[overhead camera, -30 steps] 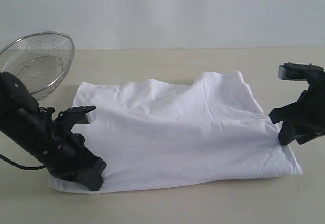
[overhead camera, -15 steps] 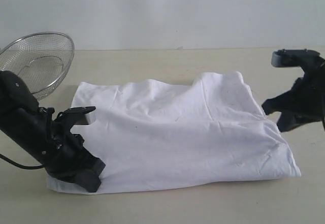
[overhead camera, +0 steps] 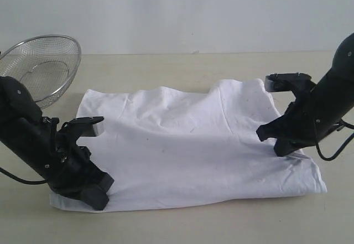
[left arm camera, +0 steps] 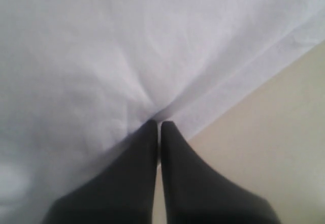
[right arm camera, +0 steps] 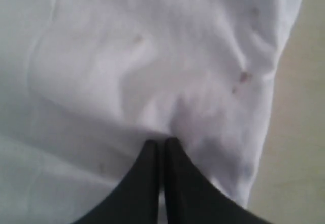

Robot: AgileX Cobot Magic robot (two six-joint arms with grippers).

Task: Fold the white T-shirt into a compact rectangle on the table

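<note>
Fingers left (left arm camera: 144, 158) clenched on white T-shirt (overhead camera: 182, 150) corner | fingers right (right arm camera: 150, 168) moved inward, now clenched on shirt

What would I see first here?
A big white shirt lies spread on the table. The left tool pinches its near left corner, and the right tool pinches its right side. A wire basket sits at the far left.

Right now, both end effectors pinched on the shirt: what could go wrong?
1. The right end effector pinches the white T-shirt inside its edge, on bunched cloth; it may hold only the top layer.
2. The left end effector bites little cloth near the hem; it could slip.
3. The wire basket sits close behind the left arm; a swing may hit it.
</note>
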